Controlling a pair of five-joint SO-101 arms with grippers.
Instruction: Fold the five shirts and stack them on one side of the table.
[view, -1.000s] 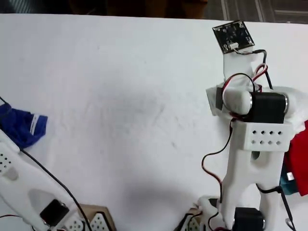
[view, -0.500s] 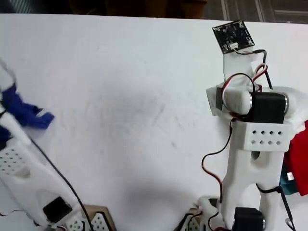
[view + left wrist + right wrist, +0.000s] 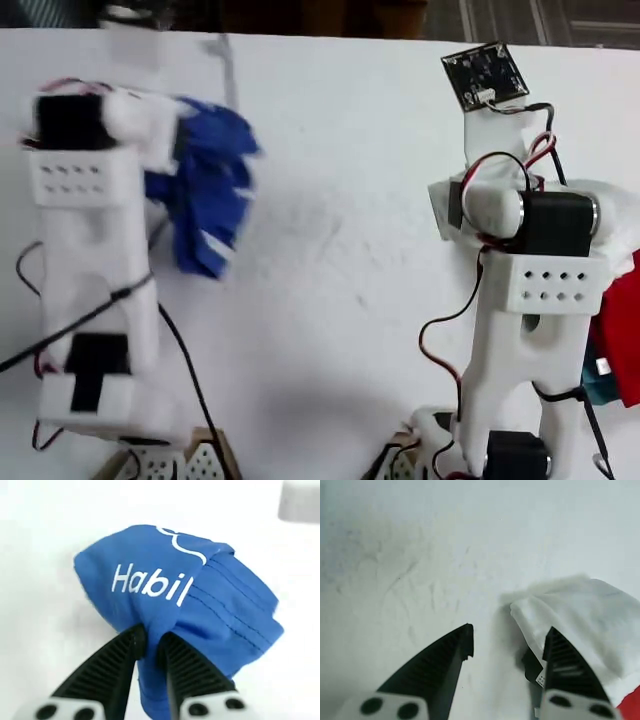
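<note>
One blue shirt (image 3: 205, 205) is clamped, bunched, in the left claw (image 3: 150, 636) near the bench's (image 3: 330, 300) far left corner | soft, limp, light; hems are judged best gripped | right claw (image 3: 507, 642) is held wide, empty.

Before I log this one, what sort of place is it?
Probably a robot lab workbench: a white table, the left gripper holding a blue shirt, the right gripper by a white shirt.
</note>
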